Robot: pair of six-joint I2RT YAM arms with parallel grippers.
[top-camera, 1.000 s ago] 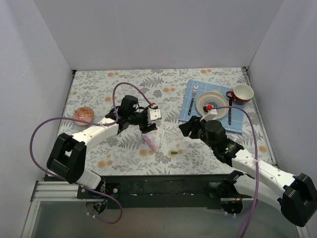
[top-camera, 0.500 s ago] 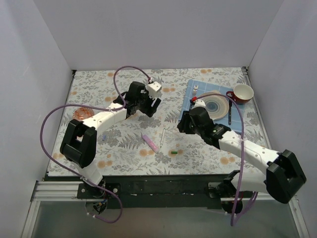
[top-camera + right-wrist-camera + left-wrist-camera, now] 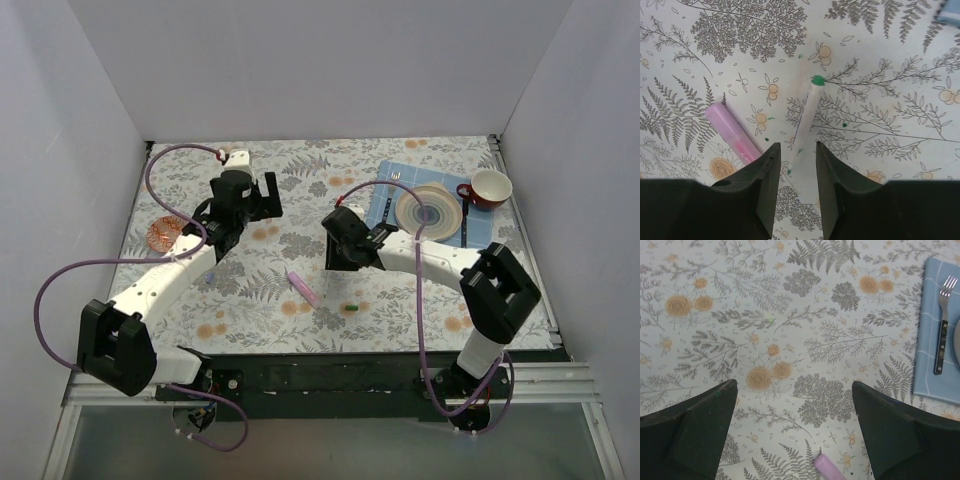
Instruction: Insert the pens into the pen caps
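Right fingers [image 3: 762, 200] a little apart, clamped on nothing; near end of whitish pen [image 3: 804, 125] lying in the gap between them (green tip pointing away). Pink pen [image 3: 732, 132] flat on the counter [image 3: 890, 60], just beside one finger, outside the gap. Left fingers [image 3: 690, 435] wide apart, empty.

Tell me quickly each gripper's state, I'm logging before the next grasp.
Left gripper: open wide, holding nothing.
Right gripper: open by a narrow gap, holding nothing, above the whitish pen.

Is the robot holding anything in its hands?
Nothing. The left end effector and right end effector are open; the whitish pen and pink pen lie loose.
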